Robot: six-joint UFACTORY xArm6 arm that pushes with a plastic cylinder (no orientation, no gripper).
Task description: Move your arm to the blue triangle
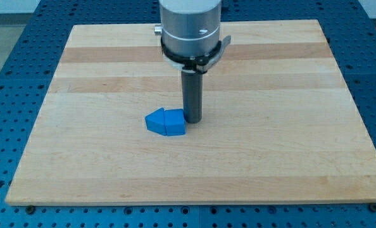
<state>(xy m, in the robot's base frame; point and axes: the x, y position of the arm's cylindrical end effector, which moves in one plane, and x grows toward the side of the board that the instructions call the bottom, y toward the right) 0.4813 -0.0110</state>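
Presently my tip (192, 120) stands touching or just beside the right edge of the blue cube (165, 122) near the wooden worktop (289, 158) centre, so the approach appears incomplete, needing further travel; no pincer is fitted, and the cube sits between my tip and the blue triangle.

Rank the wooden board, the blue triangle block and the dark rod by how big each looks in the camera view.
1. Wooden board, by far the largest.
2. Dark rod, its visible length ending at my tip, which sits against the blue cube's right edge.
3. Blue triangle block, clearly smaller than the rod in apparent size.
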